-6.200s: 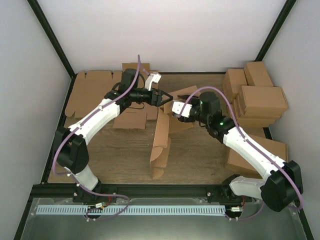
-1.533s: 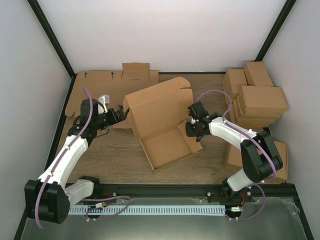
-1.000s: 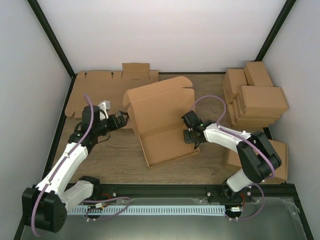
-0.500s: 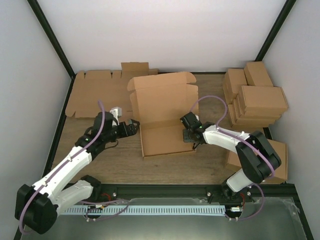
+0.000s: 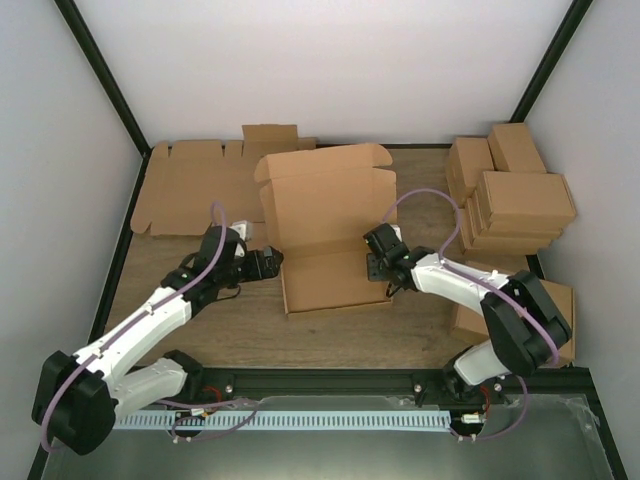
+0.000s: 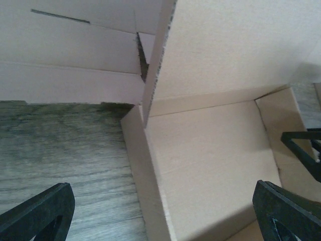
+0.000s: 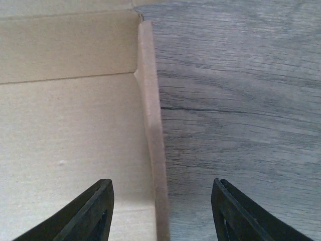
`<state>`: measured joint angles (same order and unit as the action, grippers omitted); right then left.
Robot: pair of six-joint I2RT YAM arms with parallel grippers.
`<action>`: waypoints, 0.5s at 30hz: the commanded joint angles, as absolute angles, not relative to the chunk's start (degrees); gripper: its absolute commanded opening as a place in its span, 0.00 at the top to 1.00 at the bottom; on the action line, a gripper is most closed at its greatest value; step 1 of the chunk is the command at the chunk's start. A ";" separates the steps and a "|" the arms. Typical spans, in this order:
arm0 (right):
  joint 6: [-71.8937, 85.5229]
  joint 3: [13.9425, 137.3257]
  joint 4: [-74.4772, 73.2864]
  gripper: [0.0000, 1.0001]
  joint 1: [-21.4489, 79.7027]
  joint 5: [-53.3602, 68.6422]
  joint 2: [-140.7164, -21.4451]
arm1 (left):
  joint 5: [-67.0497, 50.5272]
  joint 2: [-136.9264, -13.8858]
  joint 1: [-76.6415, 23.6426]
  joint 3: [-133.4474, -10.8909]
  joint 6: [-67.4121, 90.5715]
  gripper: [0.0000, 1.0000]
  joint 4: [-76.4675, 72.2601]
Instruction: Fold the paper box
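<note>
The box lies on a wood desk between white walls. Left jaws and right jaws stand spread astride its sides.

Wood table: paper box centre, flat sheets back-left, cartons right.

The paper box is plain brown, the table grey-brown wood-grain.
</note>
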<state>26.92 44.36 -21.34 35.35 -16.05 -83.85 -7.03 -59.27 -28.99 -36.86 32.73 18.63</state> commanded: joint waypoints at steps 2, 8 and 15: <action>25.56 46.67 -21.21 0.40 35.44 -19.19 -82.70 | -0.80 -60.04 -29.04 -39.42 28.87 0.00 19.07; 20.52 46.40 -17.85 0.25 30.60 -9.39 -74.85 | -1.32 -62.25 -26.31 -44.48 27.33 0.00 18.95; 18.79 54.85 -19.27 0.13 24.76 -8.03 -72.79 | 0.46 -69.24 -25.71 -53.65 24.91 0.01 18.26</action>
